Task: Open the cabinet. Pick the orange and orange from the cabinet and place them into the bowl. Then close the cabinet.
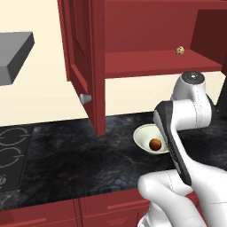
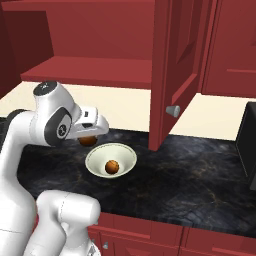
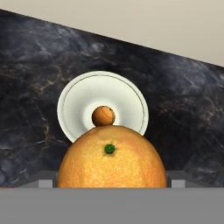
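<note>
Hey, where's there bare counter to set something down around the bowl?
Bare dark marble counter lies right of the cream-white bowl, past the open red cabinet door, and left toward the black stovetop. The bowl is crowded: one orange inside, the tool holding another orange above.

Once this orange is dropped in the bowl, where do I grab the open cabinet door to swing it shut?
Go for the round grey knob near the lower free edge of the open cabinet door. It sticks out from the panel, so the gripper, now shut on the orange, can likely close around it, coming from the knob's side.
</note>
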Motion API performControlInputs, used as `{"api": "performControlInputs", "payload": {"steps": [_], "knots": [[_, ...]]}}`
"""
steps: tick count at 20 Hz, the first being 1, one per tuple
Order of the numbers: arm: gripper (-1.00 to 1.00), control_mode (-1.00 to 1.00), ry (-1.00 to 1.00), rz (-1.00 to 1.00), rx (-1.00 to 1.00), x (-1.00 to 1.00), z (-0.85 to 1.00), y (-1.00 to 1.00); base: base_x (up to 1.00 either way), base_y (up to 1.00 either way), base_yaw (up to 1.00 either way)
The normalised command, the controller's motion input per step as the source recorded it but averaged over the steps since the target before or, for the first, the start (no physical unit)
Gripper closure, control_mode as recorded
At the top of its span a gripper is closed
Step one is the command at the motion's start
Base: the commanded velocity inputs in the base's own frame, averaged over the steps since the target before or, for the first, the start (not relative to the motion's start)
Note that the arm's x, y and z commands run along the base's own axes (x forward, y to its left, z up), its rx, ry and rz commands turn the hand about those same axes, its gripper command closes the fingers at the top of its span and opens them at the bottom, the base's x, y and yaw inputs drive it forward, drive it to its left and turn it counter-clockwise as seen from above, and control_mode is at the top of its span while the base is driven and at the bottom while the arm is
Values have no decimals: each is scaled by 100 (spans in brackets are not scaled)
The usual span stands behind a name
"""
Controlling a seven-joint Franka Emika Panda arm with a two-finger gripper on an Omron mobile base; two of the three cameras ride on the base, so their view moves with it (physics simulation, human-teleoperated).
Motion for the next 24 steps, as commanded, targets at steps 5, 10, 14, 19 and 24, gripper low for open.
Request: {"api": "performControlInputs", "payload": {"steps": [5, 10, 14, 19, 24], "knots": [[100, -100, 3, -1, 0, 25, -27, 0, 0, 0, 0], [100, -100, 5, 0, 2, 25, -26, -2, 0, 0, 0], [100, -100, 6, 0, 4, 25, -27, -3, 0, 0, 0], [100, -100, 3, 0, 2, 27, -27, -1, 0, 0, 0], [100, -100, 1, 0, 2, 28, -25, -2, 0, 0, 0]]}}
